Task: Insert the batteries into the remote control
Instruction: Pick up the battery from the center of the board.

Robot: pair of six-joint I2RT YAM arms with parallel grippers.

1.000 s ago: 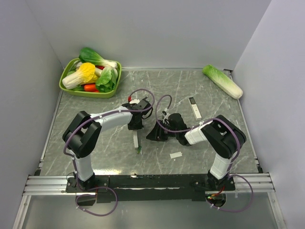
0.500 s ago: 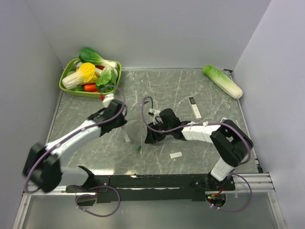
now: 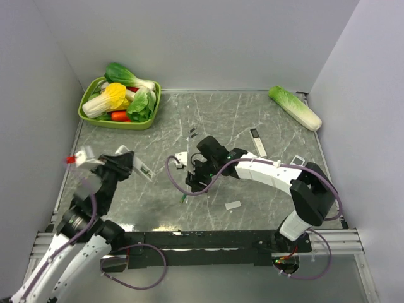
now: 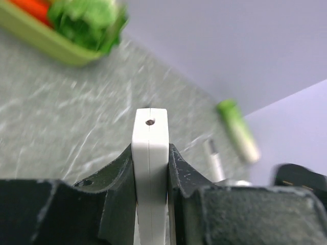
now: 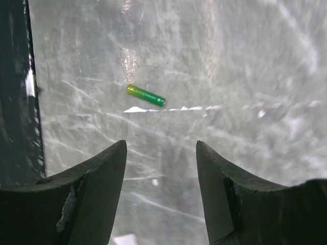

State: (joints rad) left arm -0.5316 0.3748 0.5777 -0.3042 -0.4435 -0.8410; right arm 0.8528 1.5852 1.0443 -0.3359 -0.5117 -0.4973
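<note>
My left gripper [image 3: 134, 165] is shut on the remote control [image 3: 146, 172], a slim white bar held off the table at the left. In the left wrist view the remote control [image 4: 149, 130] stands edge-on, pinched between both fingers of the left gripper [image 4: 149, 153]. One battery [image 3: 183, 198], a tiny green cylinder, lies on the marble table near the front centre. My right gripper [image 3: 193, 183] hovers just behind it, open and holding nothing. In the right wrist view the battery [image 5: 145, 95] lies beyond the fingertips of the right gripper [image 5: 159, 150].
A green basket [image 3: 89, 112] of vegetables sits at the back left and a napa cabbage [image 3: 295, 107] at the back right. A white remote with a black end [image 3: 257, 142], two tiny dark cells [image 3: 192, 131] and a small white cover piece [image 3: 233, 205] lie on the table.
My left arm swung far left and pulled back, carrying the remote control. My right gripper moved left toward the green battery and its jaws opened wider.
</note>
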